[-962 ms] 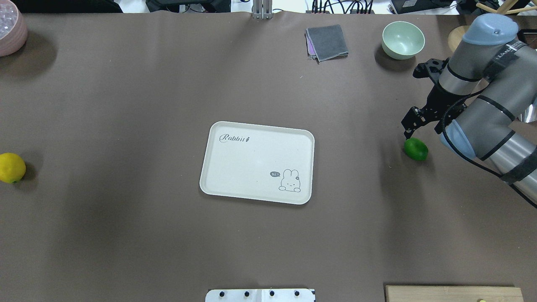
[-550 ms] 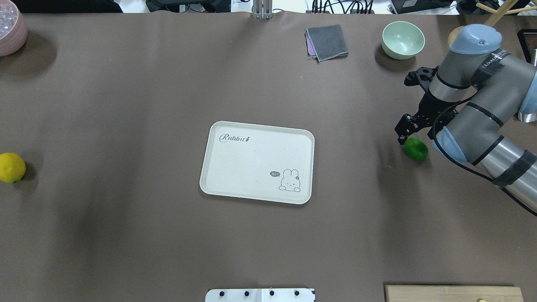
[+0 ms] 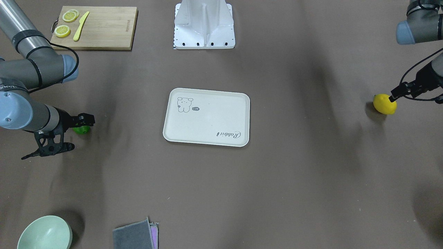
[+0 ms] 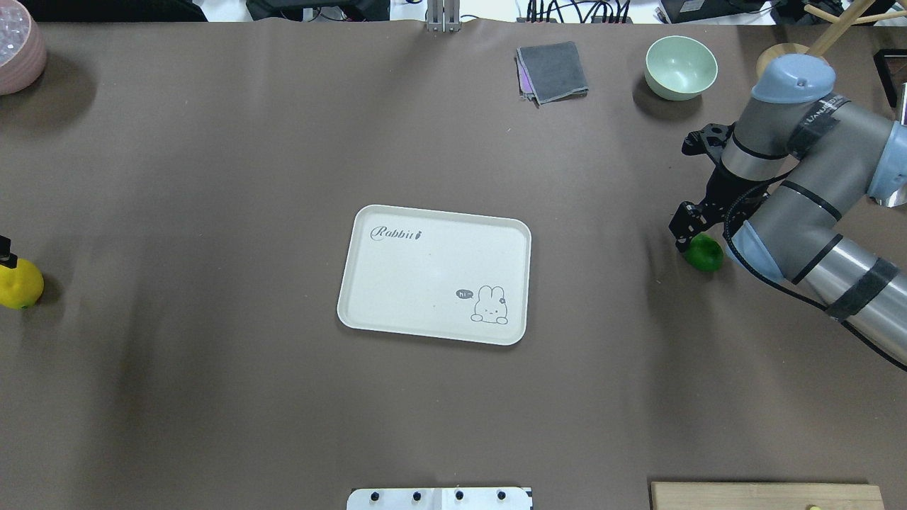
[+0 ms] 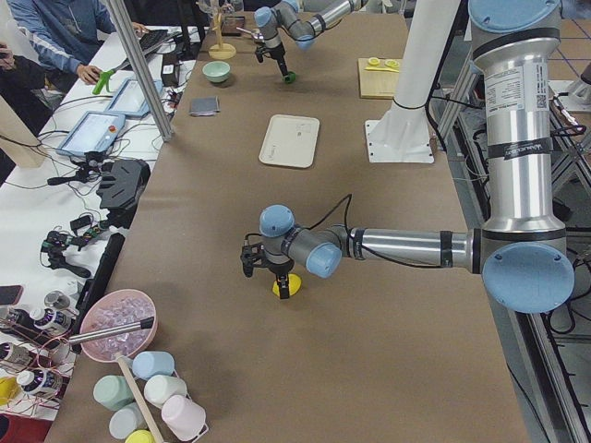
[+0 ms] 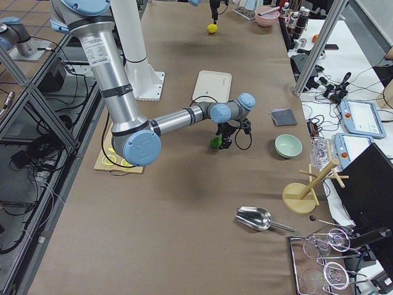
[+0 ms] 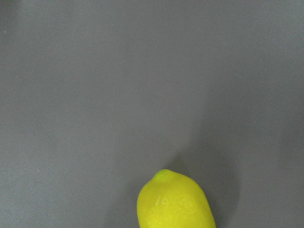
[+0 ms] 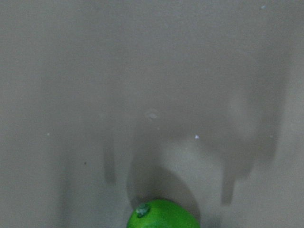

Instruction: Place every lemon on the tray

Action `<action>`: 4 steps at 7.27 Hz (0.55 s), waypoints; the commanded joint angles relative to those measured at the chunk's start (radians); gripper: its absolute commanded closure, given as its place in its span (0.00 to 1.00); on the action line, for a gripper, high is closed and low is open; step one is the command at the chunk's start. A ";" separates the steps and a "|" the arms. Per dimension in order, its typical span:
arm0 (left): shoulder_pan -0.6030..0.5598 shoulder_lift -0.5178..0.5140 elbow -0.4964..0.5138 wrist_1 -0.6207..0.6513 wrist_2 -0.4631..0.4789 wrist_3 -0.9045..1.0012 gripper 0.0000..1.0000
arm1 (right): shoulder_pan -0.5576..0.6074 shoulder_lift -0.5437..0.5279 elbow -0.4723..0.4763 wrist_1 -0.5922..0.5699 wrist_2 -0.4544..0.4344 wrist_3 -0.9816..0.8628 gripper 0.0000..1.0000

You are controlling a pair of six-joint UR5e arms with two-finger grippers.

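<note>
The tray (image 4: 432, 269) lies in the middle of the table (image 4: 212, 177), straight out from the robot's base (image 3: 204, 26). The left lemon (image 4: 20, 283) sits well off to the robot's left of the tray, near the table's end, with the left gripper (image 3: 394, 96) just over it. The lime (image 4: 703, 253) sits on the tray's other side, closer to it, with the right gripper (image 4: 684, 228) just above it. Along the far edge, on the robot's right half, a folded cloth (image 4: 553, 71) lies left of a bowl (image 4: 681, 67). At the near edge, right of the base, a cutting board (image 3: 104, 31) carries lemon slices (image 3: 62, 31) with a knife (image 3: 80, 26) beside them. Another bowl (image 4: 18, 49) stands in the far left corner.
</note>
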 commanded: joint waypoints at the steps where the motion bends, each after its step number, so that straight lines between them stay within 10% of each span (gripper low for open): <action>1: 0.021 0.001 0.060 -0.105 0.010 -0.054 0.03 | 0.001 0.005 -0.006 -0.002 -0.001 0.003 0.56; 4: 0.038 -0.010 0.064 -0.112 0.013 -0.105 0.04 | 0.001 0.005 -0.006 0.000 0.002 0.004 0.74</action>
